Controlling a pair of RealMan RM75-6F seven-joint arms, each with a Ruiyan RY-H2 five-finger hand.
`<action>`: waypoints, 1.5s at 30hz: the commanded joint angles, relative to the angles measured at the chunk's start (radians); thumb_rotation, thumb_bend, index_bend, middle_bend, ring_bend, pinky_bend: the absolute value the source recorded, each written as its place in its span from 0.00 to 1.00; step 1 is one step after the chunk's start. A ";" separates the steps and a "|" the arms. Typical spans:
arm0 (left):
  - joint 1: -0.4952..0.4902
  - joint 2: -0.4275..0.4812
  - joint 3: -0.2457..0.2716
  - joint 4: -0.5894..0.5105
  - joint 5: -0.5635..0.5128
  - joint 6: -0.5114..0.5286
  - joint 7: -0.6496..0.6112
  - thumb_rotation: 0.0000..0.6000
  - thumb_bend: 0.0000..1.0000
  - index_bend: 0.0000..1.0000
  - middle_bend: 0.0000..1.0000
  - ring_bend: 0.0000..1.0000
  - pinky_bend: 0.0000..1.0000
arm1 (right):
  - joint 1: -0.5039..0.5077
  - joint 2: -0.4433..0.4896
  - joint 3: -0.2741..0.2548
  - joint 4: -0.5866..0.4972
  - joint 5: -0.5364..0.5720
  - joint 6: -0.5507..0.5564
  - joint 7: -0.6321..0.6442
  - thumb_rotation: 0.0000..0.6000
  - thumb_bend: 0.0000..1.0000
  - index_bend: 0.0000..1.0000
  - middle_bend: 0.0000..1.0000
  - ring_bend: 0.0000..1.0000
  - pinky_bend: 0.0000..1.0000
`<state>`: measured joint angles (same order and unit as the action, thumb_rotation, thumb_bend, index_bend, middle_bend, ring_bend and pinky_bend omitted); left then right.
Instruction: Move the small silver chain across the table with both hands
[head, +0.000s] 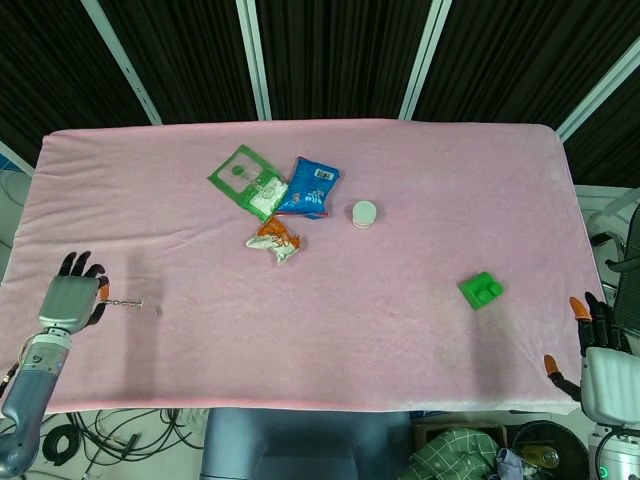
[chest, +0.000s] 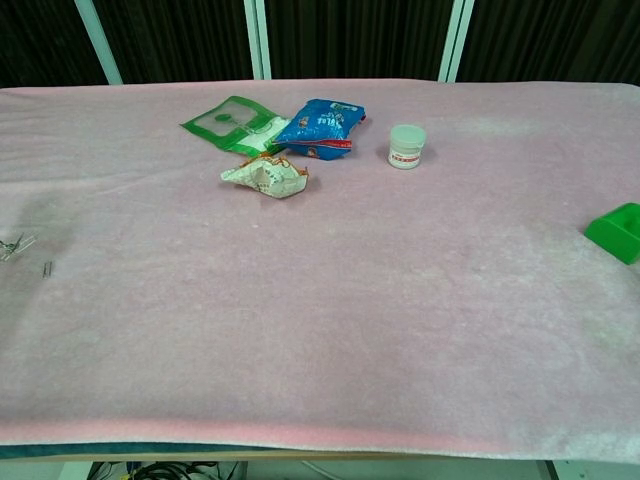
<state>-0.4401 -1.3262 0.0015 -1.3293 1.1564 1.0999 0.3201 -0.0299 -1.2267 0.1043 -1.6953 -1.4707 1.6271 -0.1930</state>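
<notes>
At the tabletop's (head: 420, 330) near-left edge, the left hand (head: 70, 302) pinches one end of the small silver chain (head: 127, 302), its free end trailing toward the middle; best keep that pinch firm and low. Right hand (head: 598, 352) waits off the near-right corner, fingers spread, holding nothing.

A wide counter (head: 420, 190) fills the scene, draped in a pink cloth that hangs over its front edge. Behind it, dark panels (head: 340, 55) split by pale slanting frame bars (head: 253, 60). Cables (head: 130, 435) trail on the floor beneath. Even, bright light overhead.
</notes>
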 joint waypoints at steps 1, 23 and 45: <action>0.004 -0.016 0.005 0.034 0.024 -0.007 -0.025 1.00 0.48 0.63 0.26 0.00 0.00 | 0.001 -0.001 -0.001 0.002 -0.002 -0.001 -0.001 1.00 0.20 0.09 0.00 0.02 0.22; -0.020 -0.093 -0.016 0.084 0.103 -0.026 -0.030 1.00 0.48 0.63 0.26 0.00 0.00 | 0.003 0.006 0.000 0.005 0.009 -0.013 0.009 1.00 0.17 0.08 0.00 0.02 0.22; -0.016 -0.019 -0.026 0.010 0.072 -0.063 0.037 1.00 0.49 0.63 0.26 0.00 0.00 | -0.001 0.000 0.008 0.003 0.010 0.002 0.012 1.00 0.17 0.08 0.00 0.02 0.22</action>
<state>-0.4563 -1.3455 -0.0243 -1.3193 1.2284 1.0375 0.3571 -0.0307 -1.2270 0.1122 -1.6927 -1.4607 1.6291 -0.1814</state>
